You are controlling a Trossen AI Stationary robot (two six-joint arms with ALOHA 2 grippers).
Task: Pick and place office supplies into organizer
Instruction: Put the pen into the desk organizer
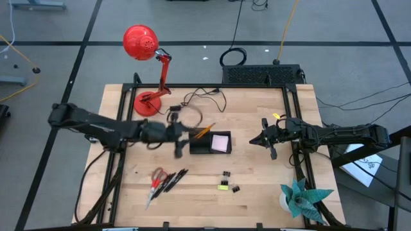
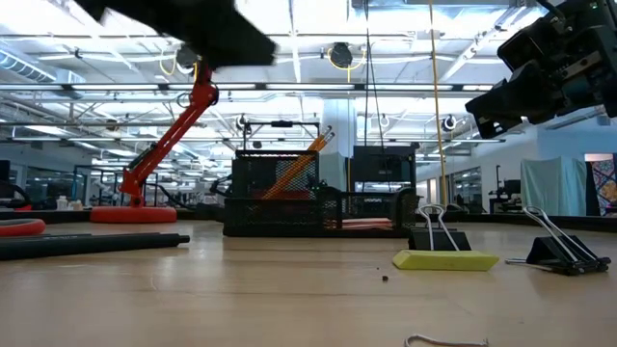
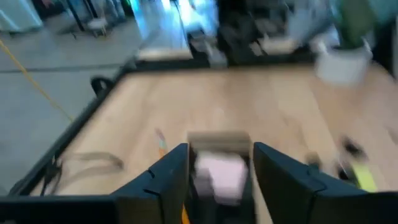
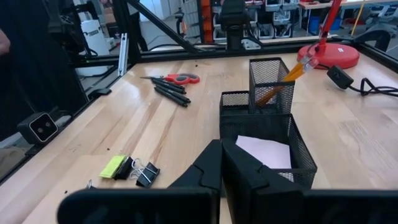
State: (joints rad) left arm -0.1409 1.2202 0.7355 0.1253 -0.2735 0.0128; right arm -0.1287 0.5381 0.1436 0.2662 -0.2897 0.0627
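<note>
Organizer (image 1: 210,144) sits near the tabletop's middle, seen from above, with orange pencils (image 1: 203,131) leaning out of its taller compartment and a pale sticky-note pad (image 1: 221,142) in its low section. Left pincer (image 1: 180,142) hovers blurred just beside the organizer's left end, fingers apart, nothing visibly held. Right pincer (image 1: 266,141) waits clenched and empty toward the right edge. Red-handled scissors (image 1: 157,178) and black pens (image 1: 174,180) lie together toward the front-left; binder clips (image 1: 227,175) and a yellow-green piece (image 1: 223,186) lie near the front edge at centre. Red lamp (image 1: 147,70) stands at the back-left, teal paper plant (image 1: 302,197) at the front-right corner.

Low view: organizer (image 2: 280,198) stands behind, pencils (image 2: 297,169) tilted in its mesh cup; yellow-green piece (image 2: 445,259) and a clip (image 2: 557,251) rest in front.

Left wrist view, blurred: fingers (image 3: 163,180) spread, pink pad (image 3: 219,174) showing between them, below.

Right wrist view: closed pincer (image 4: 225,169) faces the organizer (image 4: 264,118); scissors (image 4: 177,79) and pens (image 4: 171,91) lie beyond, clips (image 4: 139,172) beside the yellow-green piece (image 4: 114,166).

Step in hand, likely: a drop-off just finished at the organizer, left pincer released. Next calls for swinging toward the front-left, lining up over a pen or the scissors, descending, and closing on it.
</note>
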